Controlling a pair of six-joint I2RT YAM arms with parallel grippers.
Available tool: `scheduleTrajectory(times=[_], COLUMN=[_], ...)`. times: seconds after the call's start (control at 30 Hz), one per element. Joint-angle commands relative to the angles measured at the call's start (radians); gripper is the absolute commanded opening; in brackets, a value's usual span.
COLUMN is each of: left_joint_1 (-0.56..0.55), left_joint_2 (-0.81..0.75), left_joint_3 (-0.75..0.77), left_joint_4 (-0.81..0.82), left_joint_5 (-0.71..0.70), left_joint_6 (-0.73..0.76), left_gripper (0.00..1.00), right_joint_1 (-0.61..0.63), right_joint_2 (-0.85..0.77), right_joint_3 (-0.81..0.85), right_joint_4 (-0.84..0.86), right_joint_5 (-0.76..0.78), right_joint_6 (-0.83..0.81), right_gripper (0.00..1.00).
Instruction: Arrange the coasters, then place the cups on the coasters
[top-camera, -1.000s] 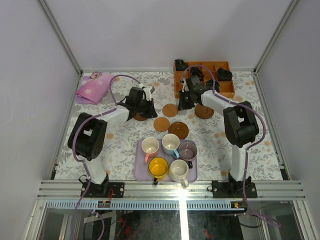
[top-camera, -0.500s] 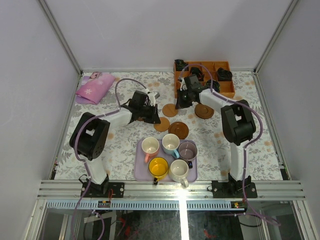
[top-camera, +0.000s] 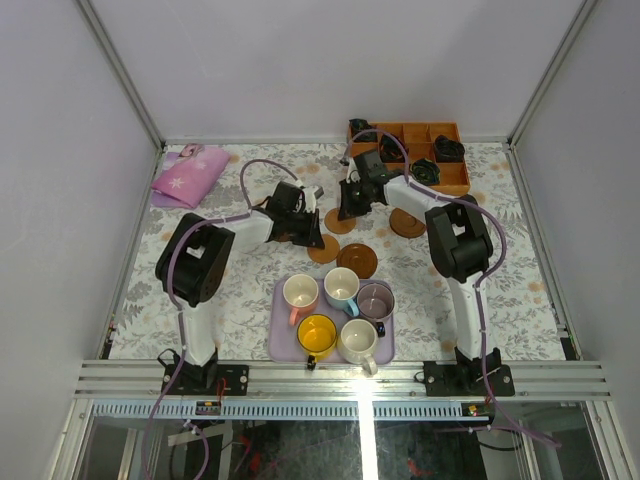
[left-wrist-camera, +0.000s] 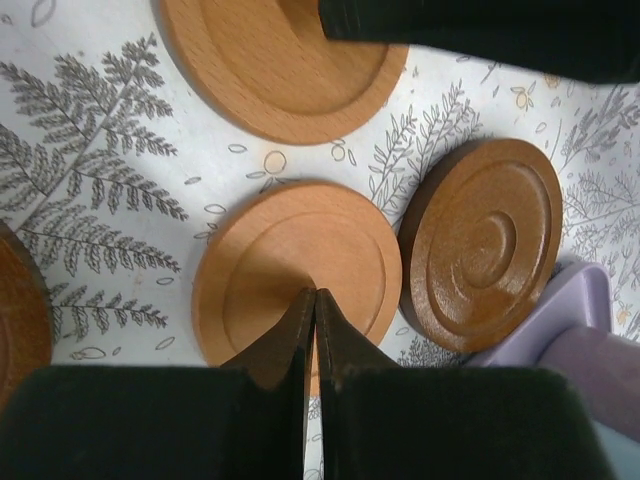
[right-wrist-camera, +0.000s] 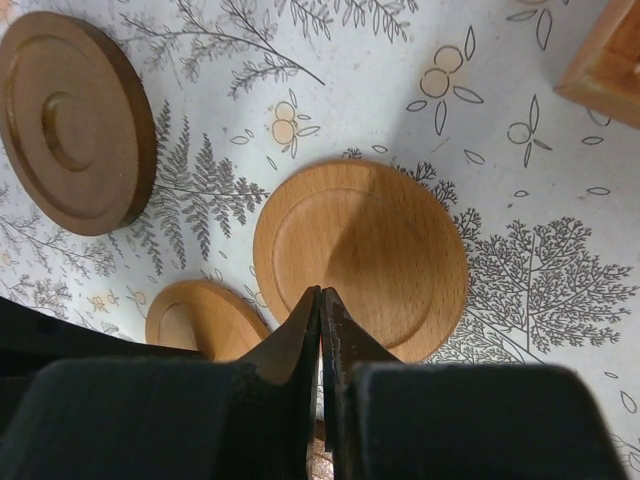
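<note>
Two light coasters and two dark ringed ones lie behind the lavender tray (top-camera: 283, 345). My left gripper (top-camera: 311, 238) is shut with its tips (left-wrist-camera: 315, 293) over the nearer light coaster (left-wrist-camera: 297, 270), next to a dark ringed coaster (left-wrist-camera: 485, 255). Another dark coaster (left-wrist-camera: 18, 310) shows at that view's left edge. My right gripper (top-camera: 343, 211) is shut, and its tips (right-wrist-camera: 320, 291) are over the farther light coaster (right-wrist-camera: 365, 250). A dark coaster (top-camera: 407, 223) lies to the right. The yellow (top-camera: 317, 333), pink-handled cream (top-camera: 300, 293), light blue (top-camera: 341, 287), purple (top-camera: 375, 299) and cream-white (top-camera: 358, 339) cups stand in the tray.
An orange-brown compartment box (top-camera: 455, 185) holding dark items stands at the back right, close behind my right gripper. A pink cloth (top-camera: 188, 176) lies at the back left. The two grippers are near each other over the coasters.
My left gripper has moved down and slightly right, onto the nearer light coaster. My right gripper has swung left onto the farther light coaster. The coasters have stayed put.
</note>
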Motion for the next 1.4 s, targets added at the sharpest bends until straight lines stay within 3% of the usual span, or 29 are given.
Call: scheduleTrajectory(times=[0.0, 0.6, 1.37], left_joint_1=[-0.002, 0.116, 0.171], left_joint_2=[0.045, 0.098, 0.187], left_joint_3=[0.038, 0.064, 0.185], left_joint_4=[-0.033, 0.027, 0.015], left_joint_5=[-0.088, -0.21, -0.248], left_joint_6=[-0.019, -0.121, -0.103], left_gripper=[0.0, 0.0, 0.0], right_joint_1=[0.008, 0.01, 0.034], right_joint_2=[0.007, -0.031, -0.025], right_joint_3=[0.014, -0.139, -0.129], right_joint_4=[-0.027, -0.023, -0.034], right_joint_5=[-0.015, 0.021, 0.005], right_joint_6=[-0.018, -0.02, -0.013], right_gripper=[0.02, 0.02, 0.01])
